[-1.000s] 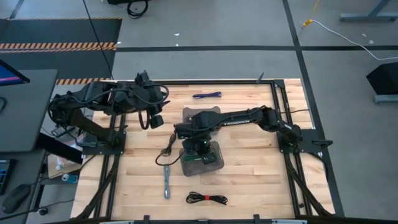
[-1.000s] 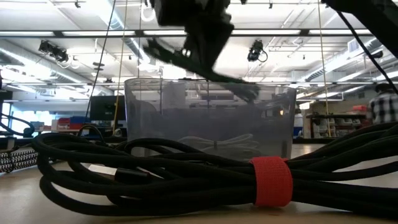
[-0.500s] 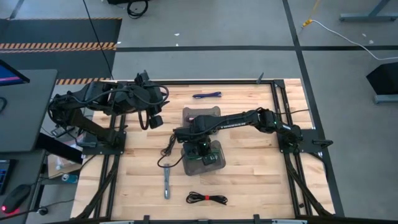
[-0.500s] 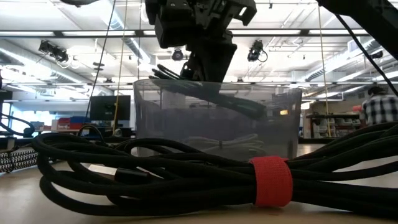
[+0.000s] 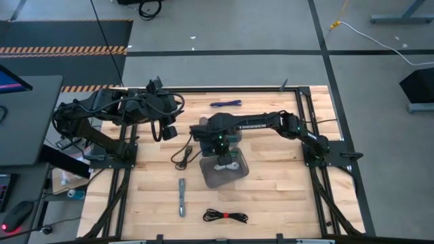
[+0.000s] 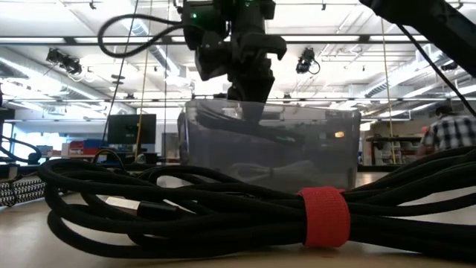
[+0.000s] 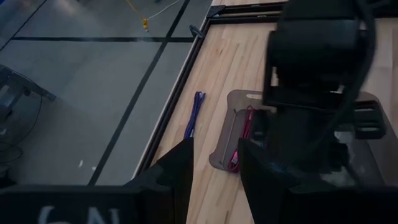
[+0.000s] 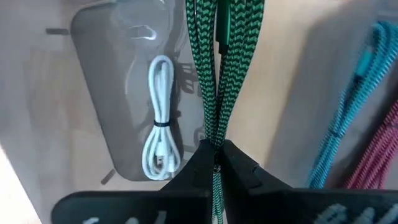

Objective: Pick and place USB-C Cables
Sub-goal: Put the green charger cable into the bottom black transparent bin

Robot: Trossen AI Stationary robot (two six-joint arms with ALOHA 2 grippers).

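Right gripper holding green cable above bin

The right gripper [image 8: 216, 163] is clamped on the green USB-C cable [image 8: 224, 68], which hangs over the translucent bin [image 5: 239, 173] containing a white cable [image 8: 159, 118]. The left gripper [image 7: 214, 163] waits parted, holding nothing, at the table's left.

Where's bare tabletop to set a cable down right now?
Free: the wood between the bin and the right frame rail, and the near-left area around the grey cable. Crowded: table centre, where the right gripper holds the green cable over the bins.
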